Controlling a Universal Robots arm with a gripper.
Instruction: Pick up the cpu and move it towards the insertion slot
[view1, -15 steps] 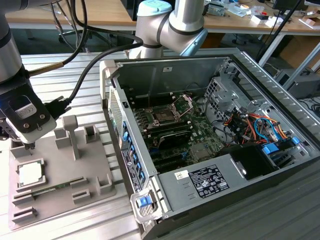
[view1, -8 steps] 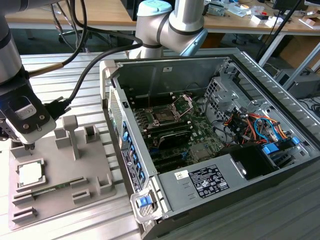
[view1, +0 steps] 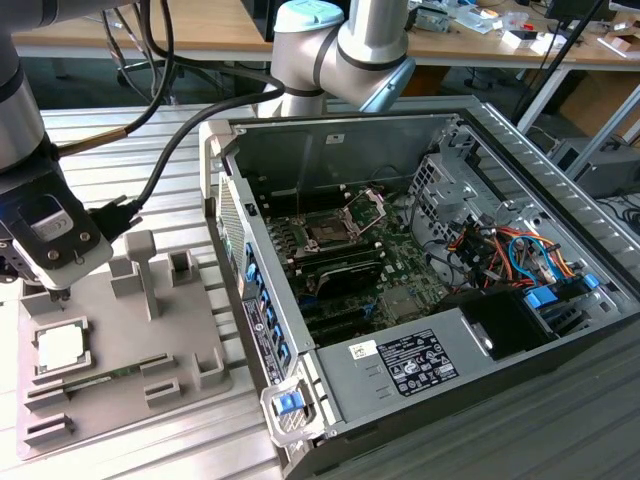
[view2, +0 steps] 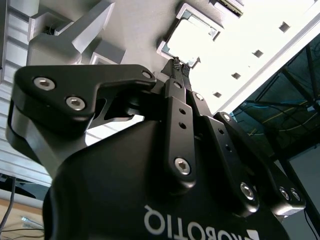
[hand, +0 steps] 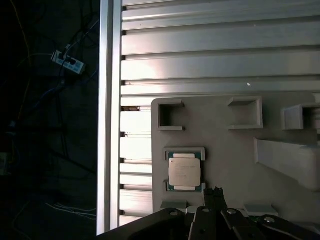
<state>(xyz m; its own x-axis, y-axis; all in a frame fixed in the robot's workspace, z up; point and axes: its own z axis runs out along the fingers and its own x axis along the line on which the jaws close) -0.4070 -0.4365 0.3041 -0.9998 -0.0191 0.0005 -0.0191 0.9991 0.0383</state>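
The cpu (view1: 60, 345) lies flat in a square recess of the grey tray (view1: 120, 400) at the exterior view's left; its pale silvery top shows in both wrist views (hand: 184, 171) (view2: 192, 35). My gripper (view1: 58, 290) hangs just above the tray, beside the cpu and apart from it. Its black fingertips (view2: 181, 64) are pressed together, shut on nothing, and their tips (hand: 215, 192) stand a little off the chip's edge. The insertion slot (view1: 330, 232), a dark socket with a silver frame and a raised bracket, sits on the green board inside the open computer case.
The open computer case (view1: 420, 300) fills the exterior view's right, with high metal walls, bundled cables (view1: 500, 250) and a power supply (view1: 410, 360). Upright grey posts (view1: 140, 265) rise from the tray. Black cables (view1: 160, 170) hang from the arm. Ribbed aluminium table (hand: 220, 55) lies around.
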